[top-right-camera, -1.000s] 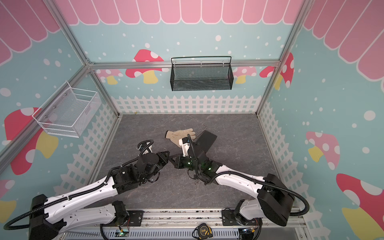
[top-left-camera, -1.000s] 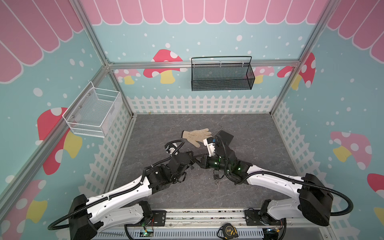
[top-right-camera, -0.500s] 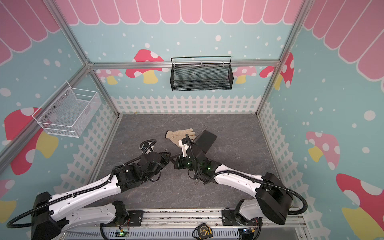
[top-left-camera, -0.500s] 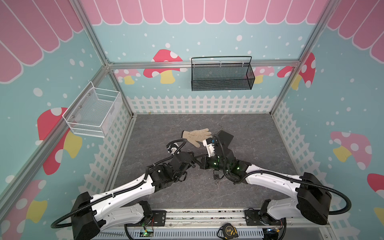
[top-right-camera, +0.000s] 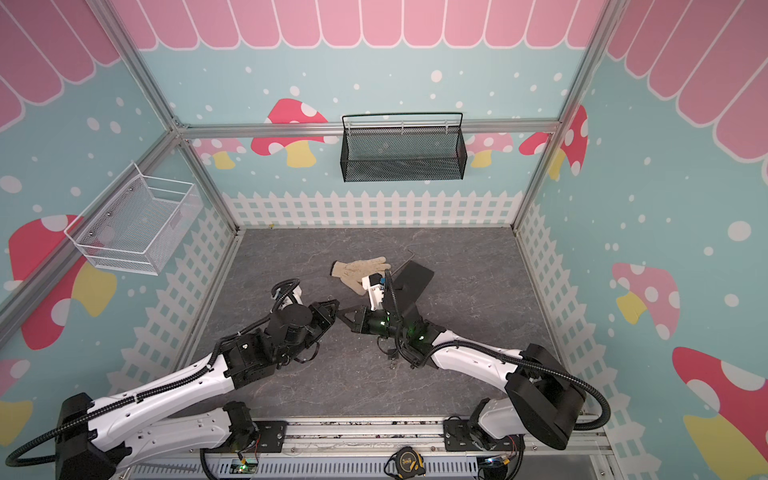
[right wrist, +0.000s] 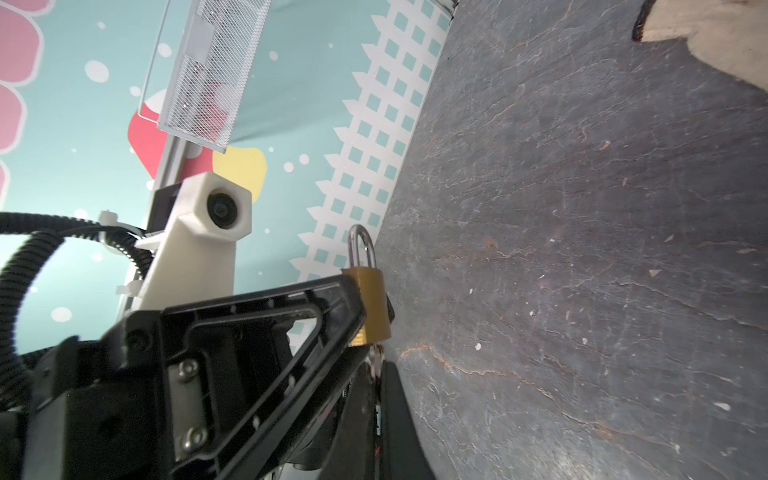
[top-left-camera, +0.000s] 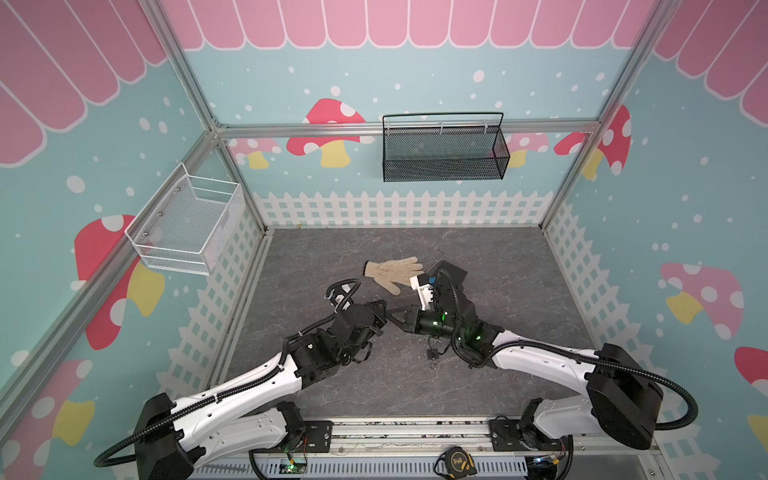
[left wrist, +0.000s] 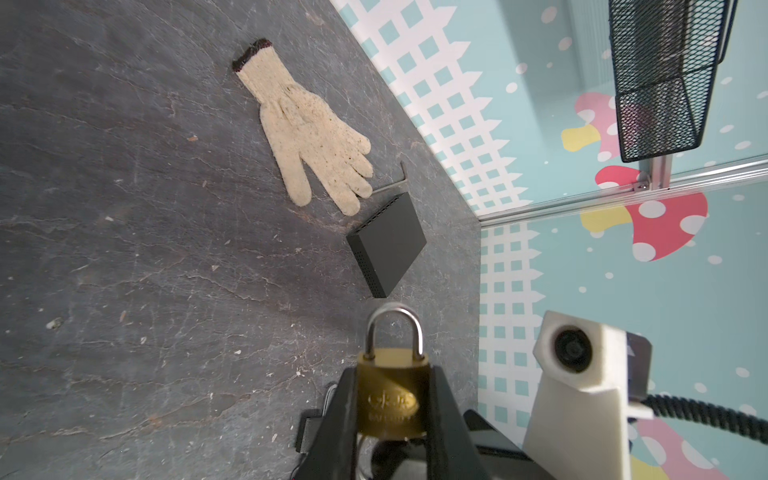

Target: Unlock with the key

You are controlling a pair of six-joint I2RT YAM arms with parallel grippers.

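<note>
1. Brass is the metal at the centre of the scene: a padlock (left wrist: 392, 390) is held in the air above the grey desk (top-left-camera: 332, 249), near the middle of it. Both ends of its steel loop sit down in the body.
2. Our left hand (left wrist: 392, 415) is grasping the padlock by its two narrow sides. The stamped face is turned toward the left wrist camera and the loop points away from the arm.
3. Our right hand (right wrist: 377, 386) is clenched on a small silver key (right wrist: 376, 355). The key meets the underside of the padlock, but we cannot tell how deep it sits.
4. In both top views we see the two hands meeting tip to tip, and each arm reaches in from its own side.
5. A cream knitted glove (top-left-camera: 395, 270) lies flat on the desk beyond the hands. Its fingers point toward a black box (left wrist: 388, 245), and a thin bent metal rod (left wrist: 402, 172) lies just beside both.
6. A black mesh basket (top-left-camera: 442, 153) hangs on the rear wall and a white wire basket (top-left-camera: 187, 224) hangs on the left wall, both well apart from the padlock.
</note>
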